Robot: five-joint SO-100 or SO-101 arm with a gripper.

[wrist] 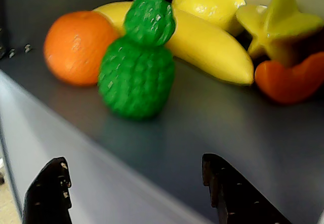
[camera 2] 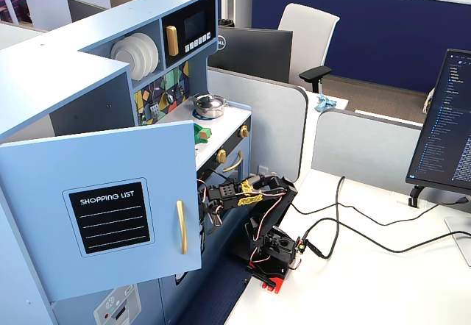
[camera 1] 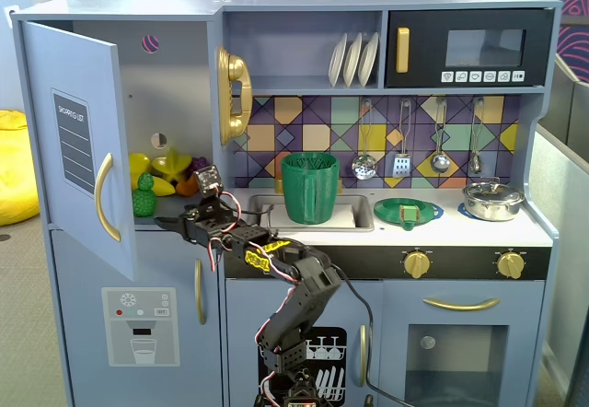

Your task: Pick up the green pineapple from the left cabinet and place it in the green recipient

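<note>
The hand (wrist: 136, 193) is spread wide and empty; the green pineapple (wrist: 137, 72) stands ahead, slightly left; advance level, straddle its bumpy body, avoid the banana (wrist: 212, 46) behind.

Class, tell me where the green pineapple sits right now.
In the wrist view, the green pineapple stands upright on the cabinet shelf, left of centre, just in front of the orange and the banana.

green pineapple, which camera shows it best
The wrist view: the green pineapple fills the middle of the frame, upright on the cabinet shelf, ahead of the open fingers. In a fixed view it is small, low in the open cabinet. In the other fixed view the cabinet door hides it.
</note>
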